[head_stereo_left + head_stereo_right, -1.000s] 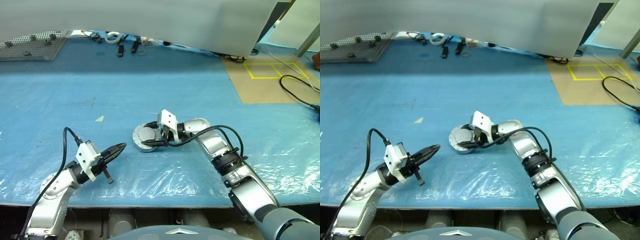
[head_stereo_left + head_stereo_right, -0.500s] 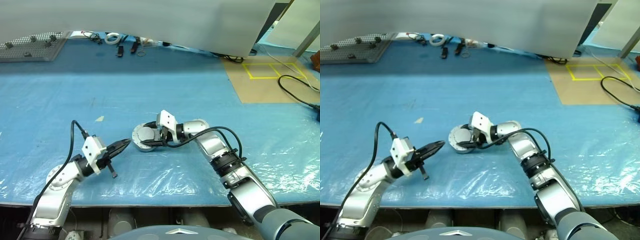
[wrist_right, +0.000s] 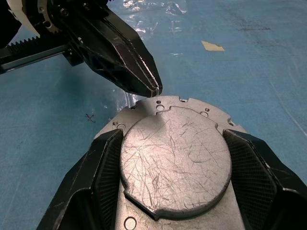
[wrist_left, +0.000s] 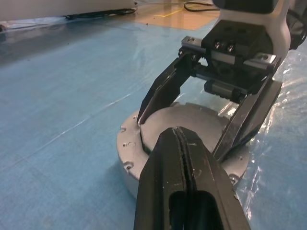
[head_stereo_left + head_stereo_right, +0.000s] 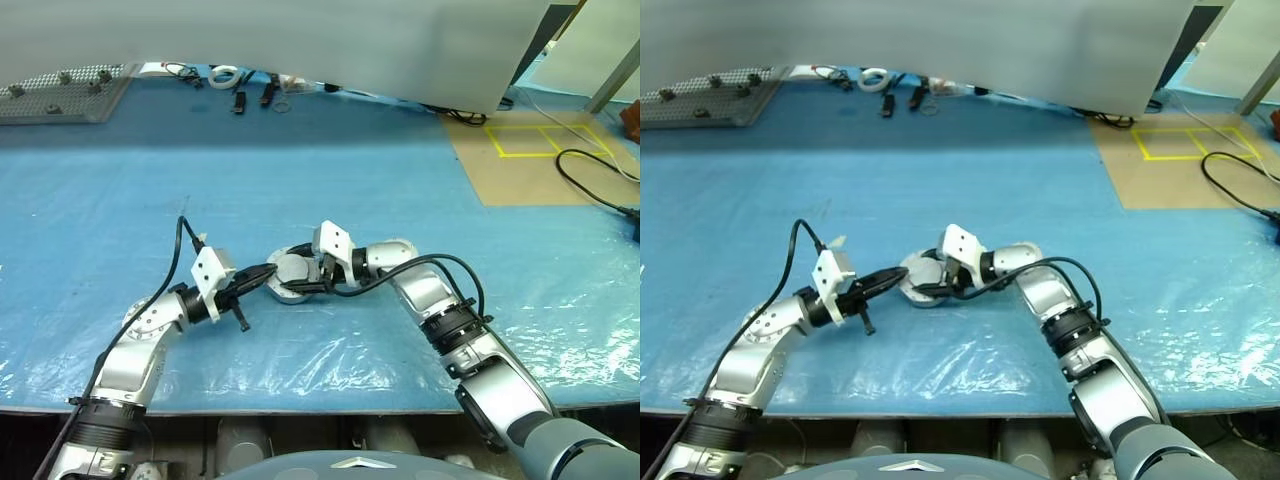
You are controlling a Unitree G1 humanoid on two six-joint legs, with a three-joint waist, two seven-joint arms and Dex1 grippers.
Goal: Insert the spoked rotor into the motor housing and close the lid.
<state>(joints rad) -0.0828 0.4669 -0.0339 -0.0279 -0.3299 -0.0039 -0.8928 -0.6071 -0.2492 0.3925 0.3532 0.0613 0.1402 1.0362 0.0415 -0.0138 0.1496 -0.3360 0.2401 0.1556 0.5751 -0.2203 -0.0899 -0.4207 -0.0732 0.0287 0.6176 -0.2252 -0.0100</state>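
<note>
The rotor and any windings were hidden: the lid (image 3: 175,160) covered the housing (image 3: 144,106), smooth scratched grey face up, and no ribs could be seen. The housing's flanged rim with small screw holes stuck out around the lid. The stack lay on the blue sheet (image 5: 300,160) near the table's front middle. The right gripper (image 3: 175,167) stood wide, one finger at each side of the lid; whether it squeezed was hard to tell. The left gripper (image 3: 152,88) was closed and empty, its tip at the housing's rim; contact was unclear.
</note>
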